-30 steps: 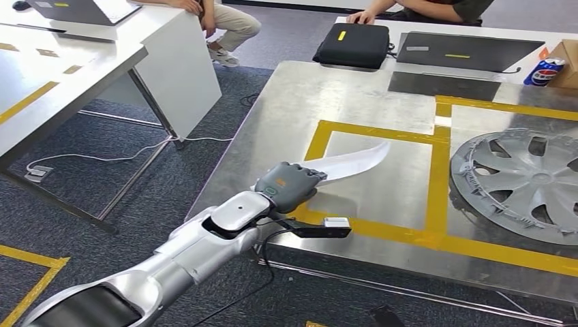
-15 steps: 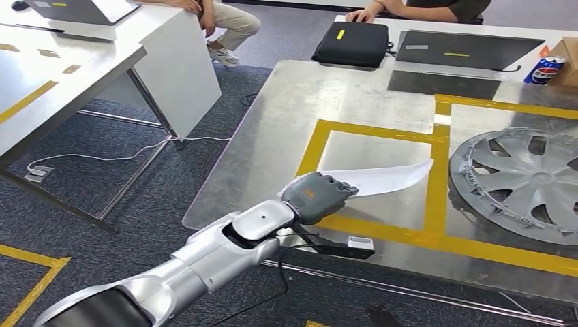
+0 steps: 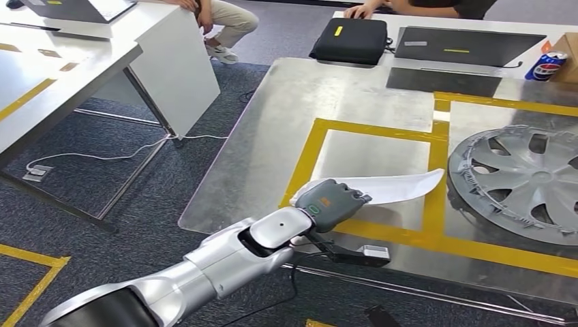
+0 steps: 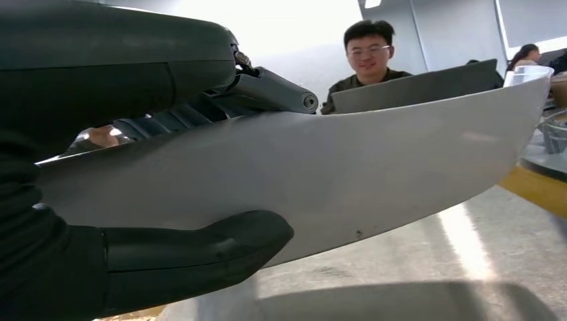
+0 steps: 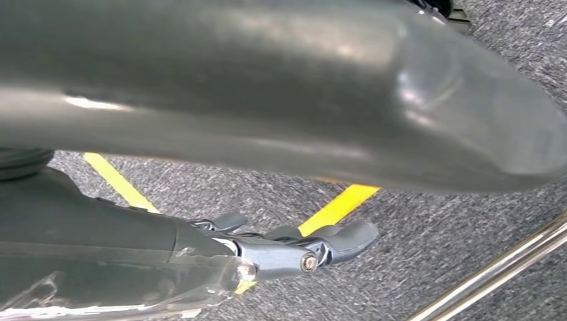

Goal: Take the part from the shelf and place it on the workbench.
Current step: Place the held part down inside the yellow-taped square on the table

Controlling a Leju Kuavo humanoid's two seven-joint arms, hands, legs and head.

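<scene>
The part (image 3: 399,187) is a long, curved white panel. My left hand (image 3: 334,203) grips its near end, and it reaches across the yellow-taped rectangle (image 3: 436,178) on the steel workbench (image 3: 307,102), low over the surface. In the left wrist view the thumb (image 4: 194,257) lies under the white part (image 4: 348,174) and the dark fingers lie over it. Whether the part touches the bench I cannot tell. My right hand (image 5: 294,254) hangs over the grey carpet with its fingers loose and nothing in them.
A grey hubcap (image 3: 525,178) lies in the taped area to the right. A black bag (image 3: 351,41), an open laptop (image 3: 467,48) and a drink can (image 3: 547,67) sit at the bench's far edge, where people sit. A white desk (image 3: 82,68) stands at left.
My left arm has carried the part to the right across the taped rectangle; its tip now reaches the right-hand tape line, nearer the hubcap.
</scene>
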